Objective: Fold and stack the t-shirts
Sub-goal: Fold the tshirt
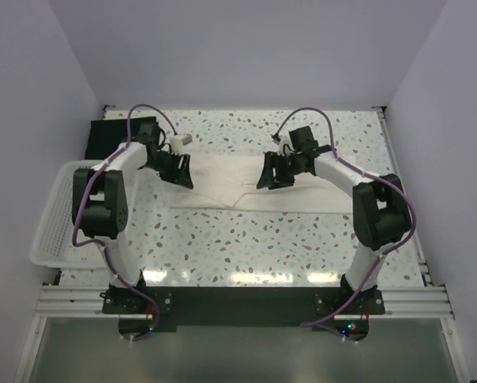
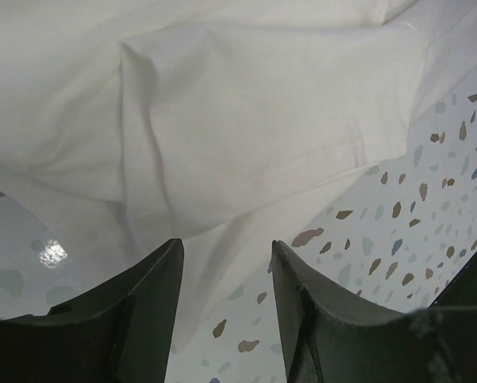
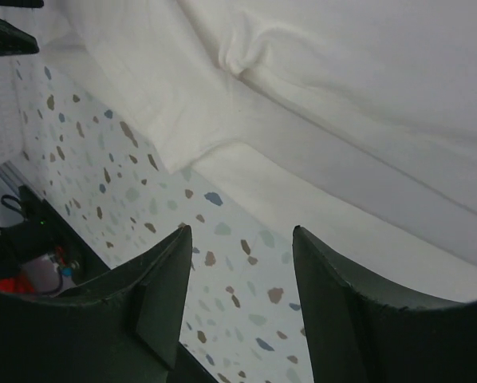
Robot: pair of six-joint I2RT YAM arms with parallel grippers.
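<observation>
As seen from above, left to right: white lattice basket (image 1: 47, 239) at left edge of speckled bench (image 1: 246, 247); black t-shirt (image 1: 107, 137) flat in far-left corner, just behind basket; left hand (image 2: 226, 254) low over left edge of cream t-shirt (image 1: 222, 191), jaws moderately apart, gripping nothing; cream t-shirt spread mid-bench, creased, lying between both hands; right hand (image 3: 242, 239) low over its right part, jaws likewise apart, empty; bare bench showing in front of cream t-shirt.
</observation>
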